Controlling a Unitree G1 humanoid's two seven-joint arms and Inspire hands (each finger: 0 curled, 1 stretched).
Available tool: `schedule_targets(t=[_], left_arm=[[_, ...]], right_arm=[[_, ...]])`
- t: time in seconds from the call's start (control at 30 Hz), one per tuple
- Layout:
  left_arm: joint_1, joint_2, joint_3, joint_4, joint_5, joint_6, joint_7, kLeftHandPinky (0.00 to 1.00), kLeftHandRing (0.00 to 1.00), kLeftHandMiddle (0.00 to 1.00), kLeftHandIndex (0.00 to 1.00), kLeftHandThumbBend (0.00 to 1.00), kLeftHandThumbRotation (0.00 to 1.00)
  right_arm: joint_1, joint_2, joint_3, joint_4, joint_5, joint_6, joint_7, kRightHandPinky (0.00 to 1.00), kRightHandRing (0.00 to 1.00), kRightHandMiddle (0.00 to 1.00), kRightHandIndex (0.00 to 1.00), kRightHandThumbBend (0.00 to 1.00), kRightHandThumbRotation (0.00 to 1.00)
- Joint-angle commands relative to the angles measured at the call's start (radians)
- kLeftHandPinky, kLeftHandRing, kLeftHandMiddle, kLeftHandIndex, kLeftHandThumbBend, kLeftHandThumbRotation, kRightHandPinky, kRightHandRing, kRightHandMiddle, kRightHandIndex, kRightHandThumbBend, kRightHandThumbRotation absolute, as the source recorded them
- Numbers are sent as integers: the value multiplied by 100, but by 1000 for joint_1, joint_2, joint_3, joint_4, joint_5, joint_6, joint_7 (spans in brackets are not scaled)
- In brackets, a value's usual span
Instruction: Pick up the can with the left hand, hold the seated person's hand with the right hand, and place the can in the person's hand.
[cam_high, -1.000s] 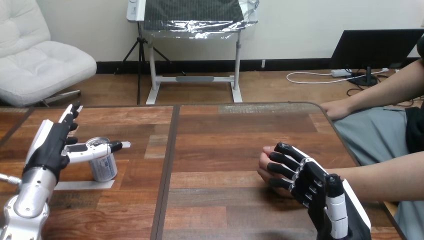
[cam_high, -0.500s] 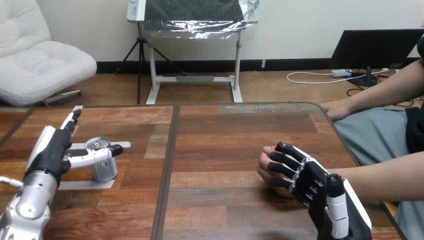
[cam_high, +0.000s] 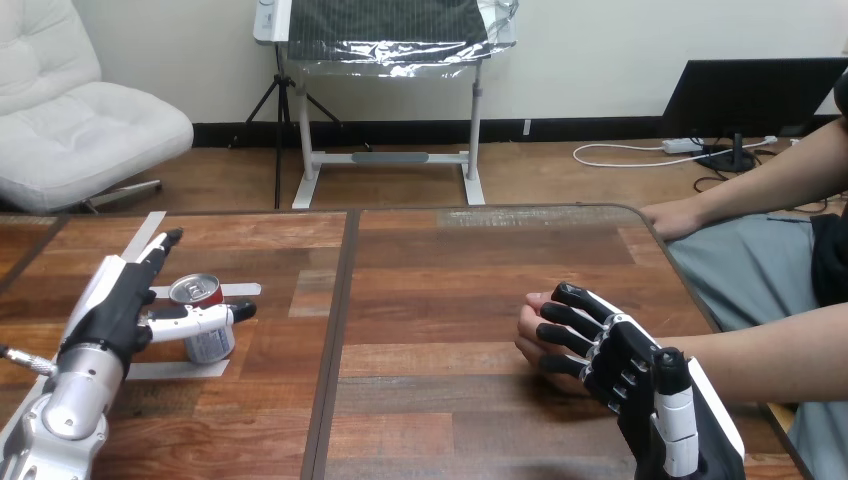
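1. Over at the table's (cam_high: 430, 290) left side, the can (cam_high: 210, 345) stands upright on the wood, its silver top with a red rim facing up.
2. Grey tape strips (cam_high: 170, 369) lie on the wood around it: one just in front of its base, one behind it, and one further back running towards the far edge.
3. Beside the can on its left is the left hand (cam_high: 112, 310), with its silver forearm coming in from the lower left corner.
4. Its fingers (cam_high: 150, 258) are straight and held close together, pointing away towards the table's far edge behind the can.
5. Its thumb (cam_high: 205, 320) reaches out straight across the near side of the can, level with the can's middle; nothing is curled round the can, and whether the thumb touches it cannot be told.
6. Well apart from all this, near the table's right side, the person's hand (cam_high: 528, 330) rests on the wood, with the forearm (cam_high: 780, 350) leading off to the right edge.
7. The right hand (cam_high: 625, 365) is held in the air well above the table, its black fingers (cam_high: 562, 318) overlapping the person's hand only in the view and slightly spread.
8. The person's other hand (cam_high: 672, 218) rests at the table's far right corner
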Motion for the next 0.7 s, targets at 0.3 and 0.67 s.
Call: schedule_targets(t=[0.3,0.67], left_arm=[[-76,16,-14,-1,-4,33,0,91,97,97,96,83,27],[-77,15,-20,1,2,48,2,91,95,95,94,82,26]], right_arm=[[-66,3,-8,-4,12,-27,6,75,82,83,85,99,98],[-66,4,-9,-4,11,-31,6,74,82,83,85,100,97]])
